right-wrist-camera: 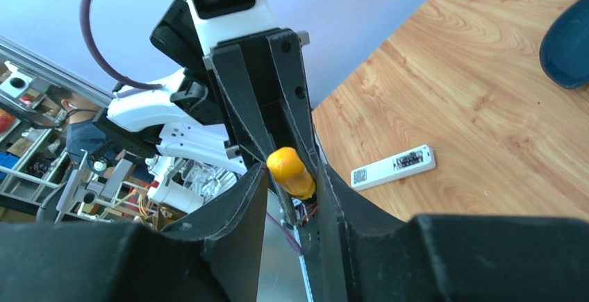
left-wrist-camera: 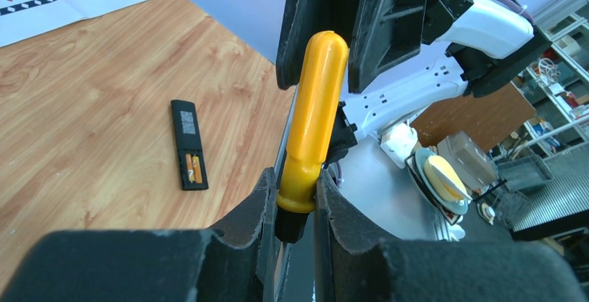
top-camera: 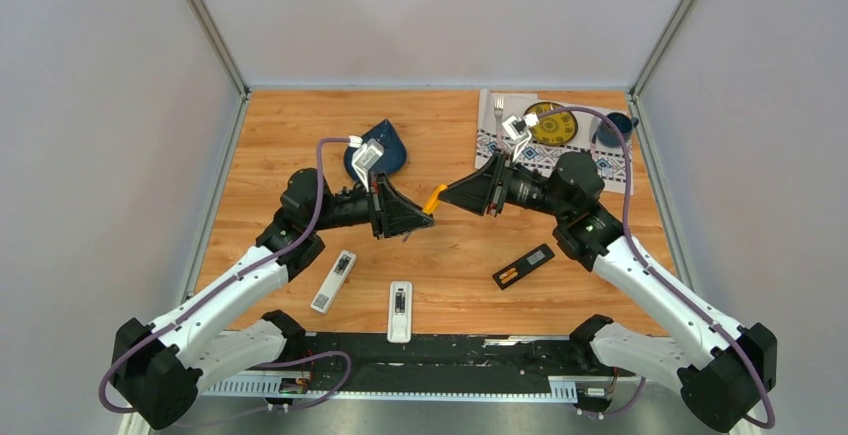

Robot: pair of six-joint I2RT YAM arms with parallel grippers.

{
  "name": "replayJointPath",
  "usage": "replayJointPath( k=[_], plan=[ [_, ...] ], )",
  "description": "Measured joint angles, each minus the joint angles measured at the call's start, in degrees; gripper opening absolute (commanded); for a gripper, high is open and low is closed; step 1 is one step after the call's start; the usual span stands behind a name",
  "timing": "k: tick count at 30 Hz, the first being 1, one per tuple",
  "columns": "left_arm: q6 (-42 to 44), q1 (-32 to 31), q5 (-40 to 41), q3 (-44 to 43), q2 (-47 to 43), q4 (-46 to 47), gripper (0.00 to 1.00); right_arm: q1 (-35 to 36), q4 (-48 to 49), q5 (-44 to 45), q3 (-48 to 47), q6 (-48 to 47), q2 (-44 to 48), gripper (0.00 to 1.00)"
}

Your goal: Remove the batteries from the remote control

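Screwdriver handover in mid-air; batteries sit in the black remote.

The left gripper point(left-wrist-camera: 295, 208) clenches the screwdriver point(left-wrist-camera: 312, 114) at its lower end. The right gripper point(right-wrist-camera: 288, 180) brackets the handle tip, and I cannot tell whether it bites yet. If the left lets go too early, the tool (round, smooth handle) may slip and fall. The batteries point(left-wrist-camera: 194, 169) lie in the open bay of the black remote point(left-wrist-camera: 185, 123), front right. Bare wood separates it from the white remotes point(top-camera: 334, 280); the cloth point(top-camera: 490, 140) lies well behind.
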State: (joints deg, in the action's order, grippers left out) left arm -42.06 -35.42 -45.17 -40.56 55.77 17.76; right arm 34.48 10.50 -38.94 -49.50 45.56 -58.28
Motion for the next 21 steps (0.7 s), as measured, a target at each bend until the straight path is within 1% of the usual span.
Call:
replayJointPath(
  k=[1, 5, 8, 9, 10, 12, 13, 15, 16, 18, 19, 21],
  plan=[
    [0.1, 0.0, 0.0, 0.0, -0.2, -0.2, 0.0, 0.0, 0.7, 0.0, 0.0, 0.4, 0.0, 0.31],
    [0.5, 0.0, 0.0, 0.0, -0.3, -0.6, 0.0, 0.0, 3.5, -0.6, 0.0, 1.7, -0.8, 0.29],
    [0.7, 0.0, 0.0, 0.0, -0.3, -1.4, 0.01, 0.4, 4.3, -1.2, 0.0, 2.1, -2.1, 0.21],
    [0.7, 0.1, 0.0, 0.0, -0.3, -1.8, 0.01, 0.7, 4.6, -1.2, 0.0, 2.2, -2.5, 0.06],
    [0.7, 0.2, 0.0, 0.0, -0.4, -2.3, 0.01, 0.8, 4.7, -1.2, 0.0, 2.1, -2.8, 0.0],
    [0.5, 0.3, -0.1, 0.0, -0.6, -3.0, 0.05, 1.1, 5.0, -1.2, -0.1, 1.4, -3.3, 0.0],
    [0.4, 0.3, -0.2, 0.0, -0.9, -3.5, 0.11, 1.4, 5.0, -1.2, -0.3, 0.9, -3.6, 0.0],
    [0.5, 0.3, -0.2, 0.1, -1.2, -3.9, 0.2, 1.8, 4.9, -1.2, -0.6, 0.1, -3.8, 0.0],
    [0.6, 0.3, -0.2, 0.1, -1.5, -4.2, 0.26, 2.0, 4.7, -1.1, -0.8, -0.3, -3.8, 0.0],
    [1.4, 0.3, -0.2, 0.1, -2.0, -5.2, 0.31, 2.3, 3.5, -1.1, -1.5, -1.6, -3.8, 0.0],
    [2.2, 0.3, -0.1, 0.1, -2.4, -5.9, 0.35, 2.5, 1.9, -1.2, -2.3, -2.7, -3.9, 0.0],
    [4.1, 0.3, -0.2, -0.3, -2.8, -7.8, 0.36, 3.0, -1.5, -1.6, -4.2, -5.3, -4.4, 0.0]
  ],
)
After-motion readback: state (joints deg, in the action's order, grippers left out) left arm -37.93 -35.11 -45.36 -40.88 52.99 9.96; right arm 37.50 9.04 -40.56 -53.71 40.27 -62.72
